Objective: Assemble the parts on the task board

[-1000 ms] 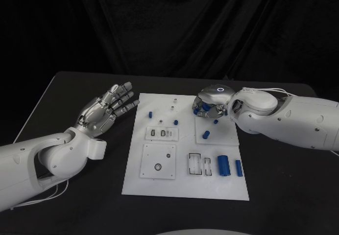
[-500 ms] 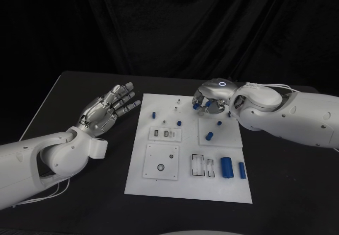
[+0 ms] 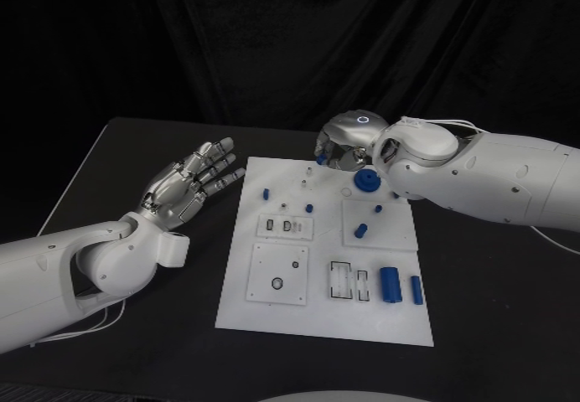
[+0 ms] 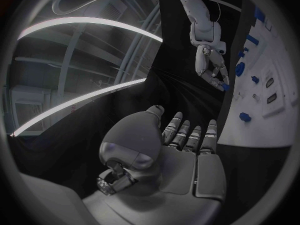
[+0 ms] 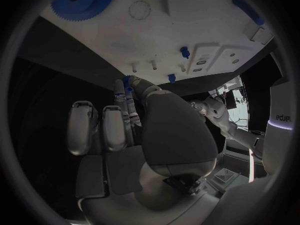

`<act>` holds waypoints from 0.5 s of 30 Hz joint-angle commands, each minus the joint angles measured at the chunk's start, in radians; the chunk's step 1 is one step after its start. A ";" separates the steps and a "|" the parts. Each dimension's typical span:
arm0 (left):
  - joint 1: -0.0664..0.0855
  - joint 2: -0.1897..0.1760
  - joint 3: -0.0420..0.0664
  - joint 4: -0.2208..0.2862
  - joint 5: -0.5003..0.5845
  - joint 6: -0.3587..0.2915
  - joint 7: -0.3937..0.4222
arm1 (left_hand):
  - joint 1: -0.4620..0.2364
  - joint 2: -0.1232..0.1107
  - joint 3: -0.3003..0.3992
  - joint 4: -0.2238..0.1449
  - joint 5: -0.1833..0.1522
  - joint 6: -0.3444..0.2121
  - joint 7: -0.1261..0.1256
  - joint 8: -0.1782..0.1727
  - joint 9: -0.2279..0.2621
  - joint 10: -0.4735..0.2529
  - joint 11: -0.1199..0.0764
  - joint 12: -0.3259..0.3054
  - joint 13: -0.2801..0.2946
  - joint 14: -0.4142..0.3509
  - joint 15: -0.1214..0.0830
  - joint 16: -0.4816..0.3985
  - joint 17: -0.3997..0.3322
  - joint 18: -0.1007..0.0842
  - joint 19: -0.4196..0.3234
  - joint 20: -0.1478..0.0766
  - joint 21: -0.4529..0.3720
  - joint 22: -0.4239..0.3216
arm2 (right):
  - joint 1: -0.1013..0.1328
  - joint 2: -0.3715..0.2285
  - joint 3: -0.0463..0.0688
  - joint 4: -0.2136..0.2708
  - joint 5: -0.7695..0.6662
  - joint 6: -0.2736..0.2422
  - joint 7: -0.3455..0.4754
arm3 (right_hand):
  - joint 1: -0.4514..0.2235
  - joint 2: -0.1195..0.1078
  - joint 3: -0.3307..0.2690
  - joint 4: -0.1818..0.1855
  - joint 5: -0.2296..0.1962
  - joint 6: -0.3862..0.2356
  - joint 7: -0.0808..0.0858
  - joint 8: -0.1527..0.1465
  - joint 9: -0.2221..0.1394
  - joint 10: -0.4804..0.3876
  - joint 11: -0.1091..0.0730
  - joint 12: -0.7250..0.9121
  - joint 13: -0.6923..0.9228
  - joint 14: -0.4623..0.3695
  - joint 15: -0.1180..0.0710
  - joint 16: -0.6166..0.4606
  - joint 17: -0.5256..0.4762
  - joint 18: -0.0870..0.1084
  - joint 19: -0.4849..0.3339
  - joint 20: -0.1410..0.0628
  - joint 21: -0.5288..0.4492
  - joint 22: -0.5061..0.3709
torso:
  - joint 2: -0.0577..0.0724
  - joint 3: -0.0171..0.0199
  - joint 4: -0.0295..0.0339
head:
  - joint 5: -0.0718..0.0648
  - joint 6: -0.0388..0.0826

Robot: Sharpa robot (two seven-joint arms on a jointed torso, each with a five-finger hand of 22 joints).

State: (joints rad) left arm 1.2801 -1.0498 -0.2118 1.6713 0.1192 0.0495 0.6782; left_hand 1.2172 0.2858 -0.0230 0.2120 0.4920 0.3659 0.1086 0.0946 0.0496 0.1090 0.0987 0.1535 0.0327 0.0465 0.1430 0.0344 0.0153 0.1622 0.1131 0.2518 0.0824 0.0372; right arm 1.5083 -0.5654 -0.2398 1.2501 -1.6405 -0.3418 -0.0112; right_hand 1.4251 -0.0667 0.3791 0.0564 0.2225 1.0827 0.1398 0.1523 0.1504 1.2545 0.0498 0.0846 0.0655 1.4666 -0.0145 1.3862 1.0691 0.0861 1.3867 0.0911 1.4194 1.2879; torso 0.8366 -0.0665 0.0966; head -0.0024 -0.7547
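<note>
The right hand (image 3: 344, 147) is hovering over the far edge of the white board (image 3: 324, 314), pinching a small blue piece (image 5: 127, 81) between its thumb and a fingertip while the other fingers are staying apart. A blue toothed wheel (image 3: 364, 182) is lying on the board just beside that hand, with more small blue pieces (image 3: 389, 283) scattered over the board nearer the robot. The left hand (image 3: 188, 180) is hanging off the board's left side, palm facing sideways, fingers spread wide and holding nothing.
</note>
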 commanded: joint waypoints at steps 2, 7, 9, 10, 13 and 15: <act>0.002 0.005 0.001 -0.002 -0.002 0.012 0.113 | -0.004 -0.005 0.000 -0.005 0.003 -0.016 -0.003 -0.003 -0.002 -0.012 -0.003 -0.008 -0.002 -0.006 0.000 -0.005 -0.001 0.017 -0.009 0.003 -0.006 -0.001 | -0.003 0.023 0.002 -0.033 0.011 0.002 -0.005 | -0.003 0.000 -0.004 0.000 -0.003 0.022 -0.030 0.012 0.055 -0.004 0.007 -0.010 -0.001 0.018 -0.006 -0.001 -0.001 -0.018 0.001 -0.003 -0.003 0.001 | 0.000 0.0003 0.0011 | 0.001 0.000; 0.002 0.008 0.001 -0.004 -0.002 0.015 0.108 | -0.004 -0.004 0.000 -0.005 0.003 -0.018 -0.004 -0.004 -0.002 -0.013 -0.004 -0.008 -0.002 -0.006 0.001 -0.005 -0.001 0.017 -0.010 0.003 -0.006 -0.001 | -0.005 0.038 0.003 -0.055 0.012 0.017 -0.011 | -0.003 0.000 -0.004 0.000 -0.003 0.021 -0.029 0.011 0.055 -0.005 0.007 -0.012 -0.001 0.018 -0.006 -0.001 0.000 -0.017 0.000 -0.003 -0.004 0.000 | 0.001 0.0006 0.0014 | -0.005 0.001; 0.002 0.008 0.001 -0.006 -0.002 0.016 0.107 | -0.005 -0.004 0.000 -0.005 0.003 -0.019 -0.004 -0.004 -0.002 -0.014 -0.004 -0.009 -0.002 -0.006 0.002 -0.005 -0.001 0.017 -0.009 0.003 -0.006 -0.001 | -0.006 0.043 0.003 -0.061 0.012 0.023 -0.012 | -0.004 -0.001 -0.005 0.002 -0.006 0.016 -0.028 0.008 0.056 -0.008 0.009 -0.016 -0.002 0.017 -0.004 -0.003 -0.005 -0.017 -0.001 -0.002 -0.005 -0.001 | 0.001 0.0006 0.0021 | -0.006 0.002; 0.002 0.009 0.001 -0.007 -0.002 0.016 0.107 | -0.005 -0.003 0.000 -0.005 0.003 -0.019 -0.005 -0.004 -0.002 -0.014 -0.004 -0.009 -0.002 -0.006 0.003 -0.004 -0.001 0.017 -0.009 0.003 -0.006 -0.001 | -0.006 0.045 0.003 -0.063 0.012 0.025 -0.013 | -0.004 -0.001 -0.005 0.002 -0.006 0.016 -0.028 0.008 0.056 -0.008 0.009 -0.016 -0.002 0.017 -0.004 -0.003 -0.005 -0.017 -0.001 -0.002 -0.005 -0.001 | 0.001 0.0007 0.0021 | -0.007 0.002; 0.002 0.011 0.001 -0.009 -0.002 0.019 0.105 | -0.005 -0.003 0.000 -0.005 0.003 -0.019 -0.005 -0.004 -0.002 -0.013 -0.004 -0.008 -0.002 -0.006 0.003 -0.004 -0.001 0.016 -0.009 0.003 -0.006 -0.001 | -0.007 0.049 0.003 -0.068 0.012 0.028 -0.015 | -0.005 -0.001 -0.005 0.003 -0.008 0.013 -0.028 0.005 0.056 -0.011 0.010 -0.019 -0.002 0.016 -0.003 -0.004 -0.006 -0.017 -0.001 -0.001 -0.005 0.000 | 0.001 0.0006 0.0013 | -0.005 0.002; 0.002 0.013 0.001 -0.010 -0.002 0.022 0.104 | -0.005 -0.003 0.001 -0.006 0.003 -0.019 -0.005 -0.004 -0.002 -0.014 -0.004 -0.009 -0.002 -0.005 0.004 -0.004 -0.001 0.016 -0.009 0.004 -0.006 -0.001 | -0.009 0.052 0.003 -0.071 0.012 0.028 -0.015 | -0.005 -0.001 -0.005 0.003 -0.008 0.013 -0.028 0.005 0.056 -0.011 0.010 -0.019 -0.002 0.016 -0.003 -0.004 -0.006 -0.017 -0.001 -0.001 -0.005 0.000 | 0.001 0.0004 0.0012 | -0.004 0.002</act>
State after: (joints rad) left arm 1.2801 -1.0383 -0.2116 1.6610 0.1192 0.0511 0.6782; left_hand 1.2172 0.2859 -0.0230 0.2121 0.4920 0.3536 0.1037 0.0945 0.0483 0.1021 0.0917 0.1506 0.0318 0.0465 0.1430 0.0345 0.0153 0.1621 0.1096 0.2553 0.0805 0.0372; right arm 1.5022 -0.5141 -0.2380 1.1809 -1.6286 -0.3243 -0.0121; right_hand 1.4250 -0.0671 0.3763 0.0567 0.2190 1.0787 0.1358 0.1523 0.1504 1.2468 0.0575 0.0704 0.0649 1.4666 -0.0144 1.3862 1.0642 0.0860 1.3867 0.0911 1.4194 1.2877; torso 0.8378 -0.0661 0.0987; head -0.0087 -0.7530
